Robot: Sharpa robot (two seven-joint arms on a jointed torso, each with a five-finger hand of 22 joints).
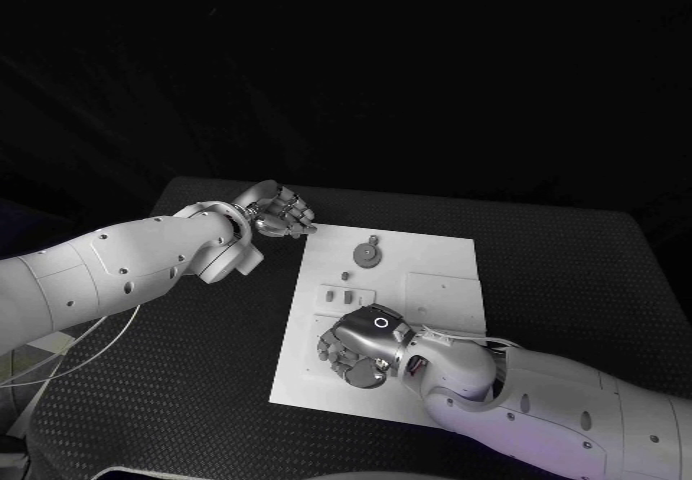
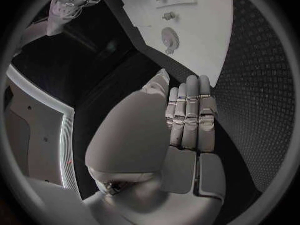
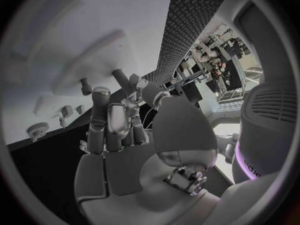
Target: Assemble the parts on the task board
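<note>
While you look down from the head camera, you see the black table (image 1: 577, 260) carrying the white task board (image 1: 433, 270) at its middle, with a thin pale cable (image 1: 87, 345) looping beside the left arm off the board's left side. On the board's far half lies a round toothed part (image 1: 371, 254), and nearer to you two small block-shaped parts (image 1: 338, 295) sit side by side, with a tiny peg-like part (image 1: 348, 275) between them and the toothed one. Your right hand (image 1: 364, 345) hangs over the board's near-left portion, just beside the two blocks, and it covers the board surface beneath it, so you cannot tell what lies under the palm. Its fingers curl slightly downward and apart; the right wrist view shows the fingers (image 3: 109, 120) with nothing plainly between them, and the tips do not touch the board. Your left hand (image 1: 274, 212) sits just off the board's far-left corner, close to the toothed part but apart from it; its fingers (image 2: 190, 110) lie straight and pressed together, holding nothing.
</note>
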